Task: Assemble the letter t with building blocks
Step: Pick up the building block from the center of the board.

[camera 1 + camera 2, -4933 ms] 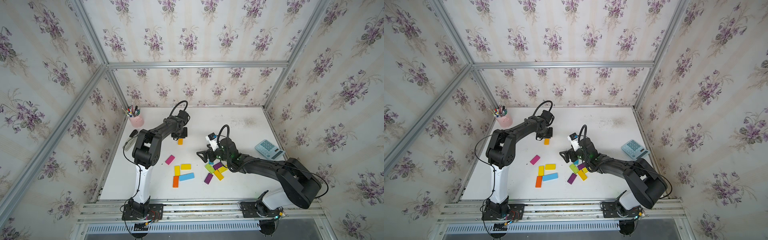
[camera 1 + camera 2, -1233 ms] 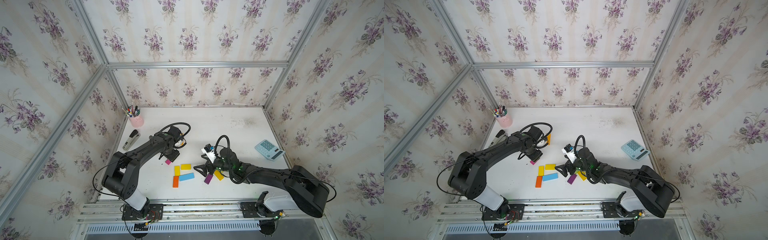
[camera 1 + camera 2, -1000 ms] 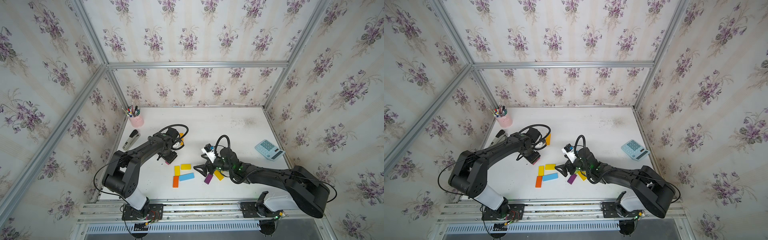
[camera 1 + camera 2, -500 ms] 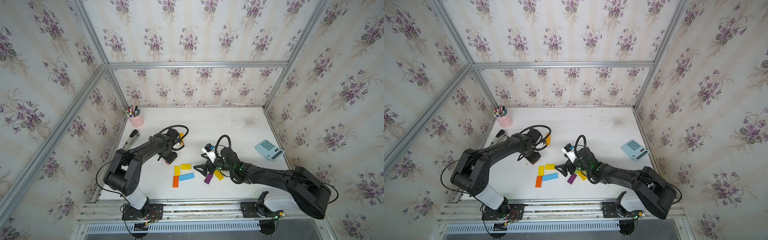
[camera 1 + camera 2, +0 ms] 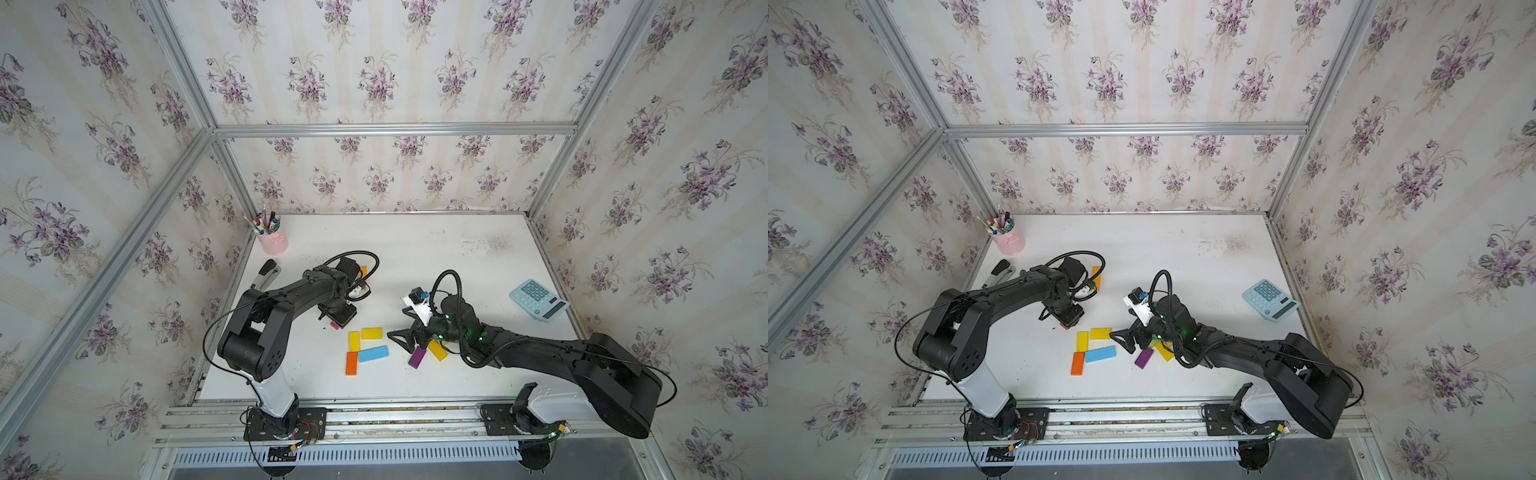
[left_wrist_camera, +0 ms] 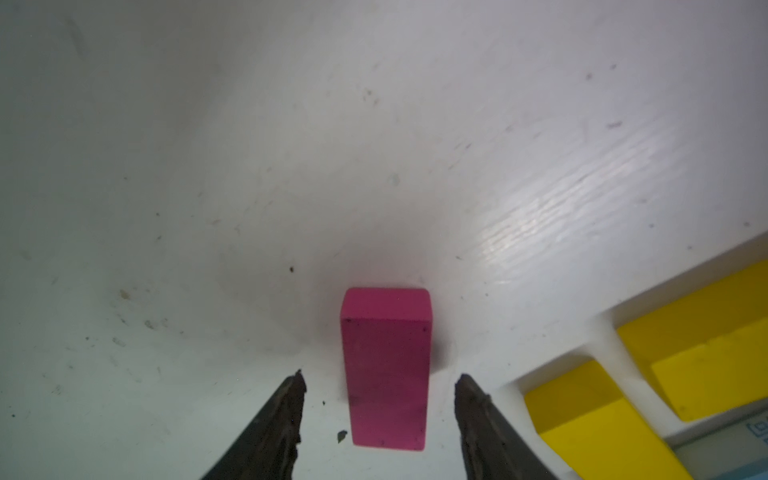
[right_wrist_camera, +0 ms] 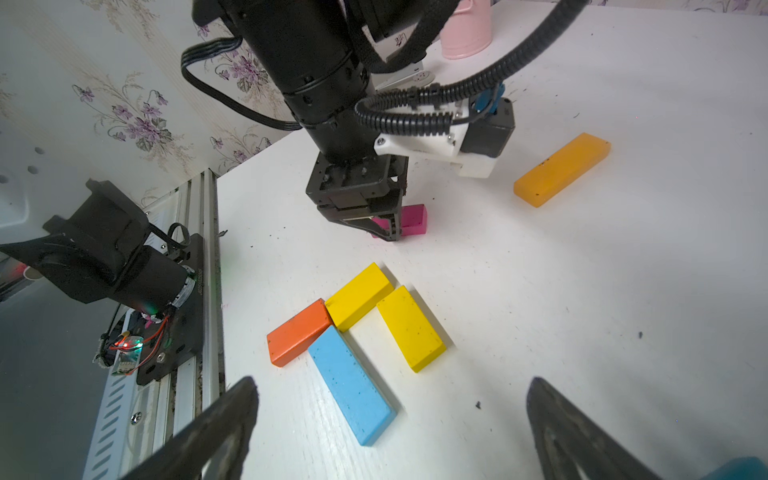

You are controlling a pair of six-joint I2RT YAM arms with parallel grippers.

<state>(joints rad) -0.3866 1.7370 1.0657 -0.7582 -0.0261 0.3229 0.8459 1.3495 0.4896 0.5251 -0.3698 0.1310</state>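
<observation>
**Blocks lie flat in scattered groups on the white table**

A yellow block (image 5: 354,340) and an orange block (image 5: 351,363) lie end to end in one line. A second yellow block (image 5: 371,333) and a light blue block (image 5: 373,353) lie crosswise to that line, both just beside it on the same side. A magenta block (image 6: 386,365) lies alone near the yellow ones. A purple block (image 5: 417,357) and an amber block (image 5: 437,350) lie close together, tilted and partly hidden. An orange-yellow block (image 7: 561,168) lies well apart.

Robot lab cell: aluminium frame (image 5: 390,129), floral wallpaper panels (image 5: 374,75), white table (image 5: 457,257), left arm (image 5: 286,297) and right arm (image 5: 540,353) bolted to front rail (image 5: 395,413).
</observation>
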